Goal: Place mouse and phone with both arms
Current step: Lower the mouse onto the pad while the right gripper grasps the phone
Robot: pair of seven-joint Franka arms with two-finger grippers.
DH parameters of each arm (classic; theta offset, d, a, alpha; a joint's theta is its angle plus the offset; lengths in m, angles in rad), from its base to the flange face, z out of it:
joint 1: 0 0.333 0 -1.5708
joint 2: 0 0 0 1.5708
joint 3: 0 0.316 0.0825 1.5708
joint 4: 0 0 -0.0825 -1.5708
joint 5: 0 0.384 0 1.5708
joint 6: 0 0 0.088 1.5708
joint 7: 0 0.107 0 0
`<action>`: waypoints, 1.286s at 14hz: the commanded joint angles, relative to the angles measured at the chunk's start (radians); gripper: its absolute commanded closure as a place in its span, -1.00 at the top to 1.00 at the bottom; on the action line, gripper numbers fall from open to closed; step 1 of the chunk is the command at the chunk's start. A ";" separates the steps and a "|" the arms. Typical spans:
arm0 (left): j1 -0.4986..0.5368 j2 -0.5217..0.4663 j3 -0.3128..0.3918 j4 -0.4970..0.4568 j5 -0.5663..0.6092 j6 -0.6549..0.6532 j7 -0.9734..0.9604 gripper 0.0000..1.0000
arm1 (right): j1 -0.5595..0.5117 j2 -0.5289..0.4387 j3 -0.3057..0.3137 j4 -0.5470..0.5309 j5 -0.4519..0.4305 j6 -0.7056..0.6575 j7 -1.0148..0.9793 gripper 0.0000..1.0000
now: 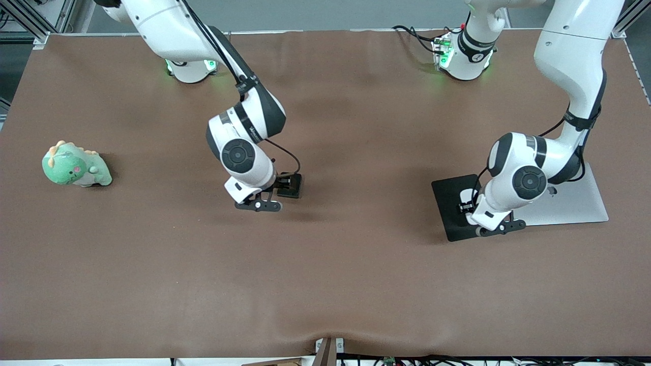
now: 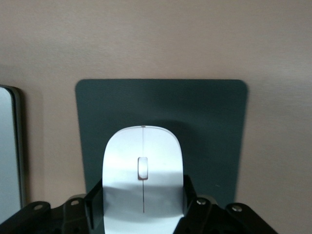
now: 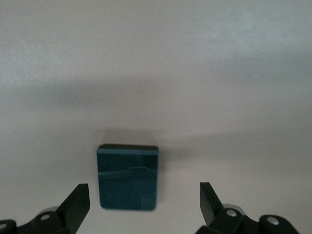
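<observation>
The white mouse [image 2: 144,165] sits between the fingers of my left gripper [image 2: 144,197], which is shut on its sides. It hangs low over the black mouse pad [image 2: 209,126]. In the front view the left gripper [image 1: 465,204] is over that pad [image 1: 452,226], and only a white sliver of the mouse [image 1: 464,194] shows. The small black phone [image 3: 127,178] lies flat on the brown table near its middle. My right gripper [image 3: 144,195] hangs open just above it, one finger on each side, touching nothing. In the front view the right gripper [image 1: 281,186] is at the phone [image 1: 293,186].
A flat silver slab [image 1: 574,203] lies beside the mouse pad toward the left arm's end, and its edge shows in the left wrist view [image 2: 9,151]. A green dinosaur plush [image 1: 75,166] sits toward the right arm's end of the brown table [image 1: 325,274].
</observation>
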 commanded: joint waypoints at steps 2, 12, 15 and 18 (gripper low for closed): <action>0.019 0.017 -0.011 -0.017 0.020 0.054 0.007 -1.00 | 0.035 0.048 -0.007 0.006 0.010 0.065 0.072 1.00; 0.015 0.049 -0.023 -0.011 0.009 0.094 0.006 -0.96 | 0.058 0.053 -0.007 -0.104 0.085 0.208 0.097 1.00; 0.012 0.053 -0.023 -0.009 0.009 0.094 0.006 -0.44 | 0.072 0.053 -0.007 -0.103 0.102 0.211 0.102 1.00; 0.006 0.047 -0.023 -0.008 0.009 0.094 0.006 1.00 | 0.071 0.048 -0.007 -0.097 0.113 0.202 0.106 1.00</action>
